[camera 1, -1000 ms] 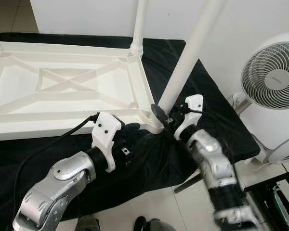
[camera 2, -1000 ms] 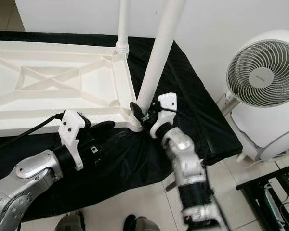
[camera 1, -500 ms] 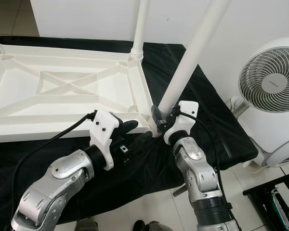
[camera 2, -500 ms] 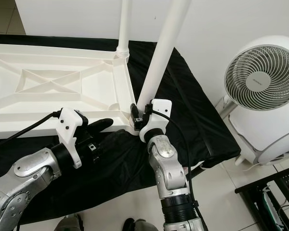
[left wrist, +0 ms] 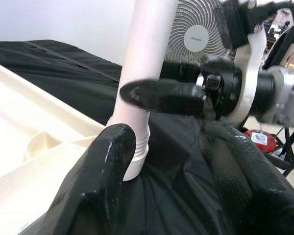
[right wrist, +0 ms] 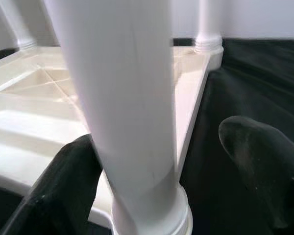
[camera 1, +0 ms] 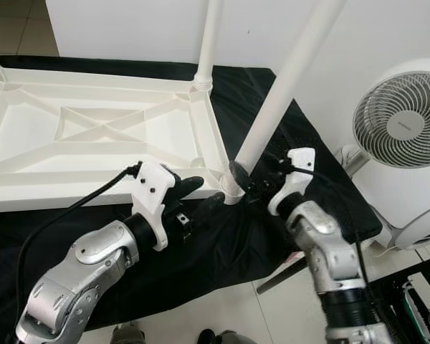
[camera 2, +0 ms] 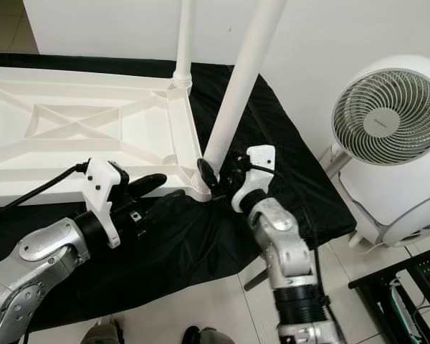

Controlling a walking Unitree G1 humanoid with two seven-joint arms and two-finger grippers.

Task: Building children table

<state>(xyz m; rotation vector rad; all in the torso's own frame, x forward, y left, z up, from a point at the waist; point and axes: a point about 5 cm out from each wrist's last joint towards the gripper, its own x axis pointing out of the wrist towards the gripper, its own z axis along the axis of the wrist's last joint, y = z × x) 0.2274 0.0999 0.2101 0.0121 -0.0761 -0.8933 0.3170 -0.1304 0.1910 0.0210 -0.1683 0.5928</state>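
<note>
The white tabletop (camera 1: 93,136) lay upside down on a black cloth (camera 1: 301,165), w/ a tilted white leg (camera 1: 272,100) seated in its near right corner socket. R gripper (camera 2: 218,174) reached in from the right, forearm angled up, fingers spread wide around the leg's base w/o clamping it. L gripper (camera 1: 201,193) sat just beside that corner, jaws open & holding nothing; a white fan (camera 1: 401,129) stood to the right.
</note>
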